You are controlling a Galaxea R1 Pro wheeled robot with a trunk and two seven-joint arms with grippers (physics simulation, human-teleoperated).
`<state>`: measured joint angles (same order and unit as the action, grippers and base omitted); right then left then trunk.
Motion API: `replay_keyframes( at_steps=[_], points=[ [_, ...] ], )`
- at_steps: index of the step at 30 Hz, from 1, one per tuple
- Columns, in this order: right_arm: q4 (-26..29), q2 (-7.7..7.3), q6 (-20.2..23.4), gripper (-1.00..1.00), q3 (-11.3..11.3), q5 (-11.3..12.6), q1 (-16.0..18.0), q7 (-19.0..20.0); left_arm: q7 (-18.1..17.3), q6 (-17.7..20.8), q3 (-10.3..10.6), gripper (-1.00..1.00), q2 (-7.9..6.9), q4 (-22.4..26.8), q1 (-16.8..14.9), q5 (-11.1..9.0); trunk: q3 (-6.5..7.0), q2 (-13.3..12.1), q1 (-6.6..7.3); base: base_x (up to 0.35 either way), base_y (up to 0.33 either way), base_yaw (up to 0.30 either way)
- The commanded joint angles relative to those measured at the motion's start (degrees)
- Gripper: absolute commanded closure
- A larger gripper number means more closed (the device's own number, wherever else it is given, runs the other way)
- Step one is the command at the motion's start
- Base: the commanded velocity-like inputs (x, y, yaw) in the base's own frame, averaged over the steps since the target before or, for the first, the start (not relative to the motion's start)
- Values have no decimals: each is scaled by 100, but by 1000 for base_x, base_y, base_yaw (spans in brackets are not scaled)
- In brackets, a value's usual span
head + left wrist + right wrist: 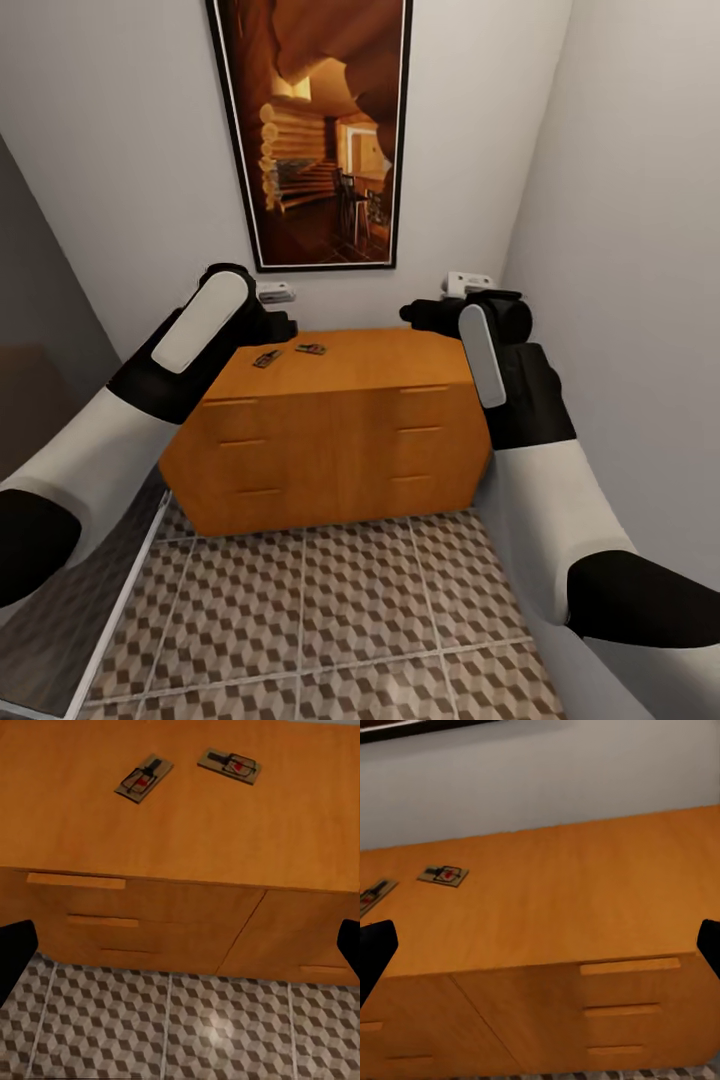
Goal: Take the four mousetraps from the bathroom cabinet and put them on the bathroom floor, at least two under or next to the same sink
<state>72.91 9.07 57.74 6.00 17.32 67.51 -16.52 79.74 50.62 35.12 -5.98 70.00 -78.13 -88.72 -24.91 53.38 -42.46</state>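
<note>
Flanking cabinet (330, 430), fingers (15, 952) spread.

The head camera is looking forward and down from behind both raised arms, taking in the orange-brown cabinet (330, 430), the framed picture (312, 130) on the wall behind it and the cube-patterned bathroom floor (330, 610) in front. The left wrist camera is hanging above the cabinet's (180, 832) front edge, facing steeply down and close, catching its top, the drawer fronts and the tiles (165, 1027) below. The right wrist camera is sitting lower and facing more level across the cabinet top (562, 892) toward the wall. All three views are sharing the cabinet top and two mousetraps (267, 357) (311, 348) (143, 777) (229, 765) (443, 875) (373, 895) lying on it.
</note>
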Motion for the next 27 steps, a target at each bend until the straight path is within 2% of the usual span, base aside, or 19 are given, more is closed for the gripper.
replay_keyframes(
  at_steps=[1,9,13,14,17,18,22,27],
  points=[
    [1,0,0,-100,9,3,-2,0,-1,-2,3,-100,0,-40,0,0,0,0,0,336,0,0],
    [-26,3,0,-100,42,30,-27,0,-2,-3,26,-100,-31,-330,7,9,0,0,0,321,0,0],
    [-21,12,0,-100,56,29,-59,0,13,22,38,-100,-57,-375,8,12,0,0,0,96,0,0],
    [-28,15,0,-100,103,33,-79,6,23,33,50,-100,-148,-379,9,7,0,0,0,22,0,0],
    [-30,15,0,-100,119,33,-88,8,34,44,61,-100,-195,-381,9,10,0,0,0,13,0,0],
    [-37,16,0,-100,140,35,-144,8,38,57,72,-100,-323,-390,9,0,0,0,0,115,0,0],
    [-39,16,0,-100,162,34,-189,9,34,124,79,-100,-370,-400,13,-3,0,0,0,219,0,0],
    [-40,16,0,-100,170,34,-206,13,23,472,75,-100,-402,-412,16,-12,0,0,0,298,0,0]
  ],
)
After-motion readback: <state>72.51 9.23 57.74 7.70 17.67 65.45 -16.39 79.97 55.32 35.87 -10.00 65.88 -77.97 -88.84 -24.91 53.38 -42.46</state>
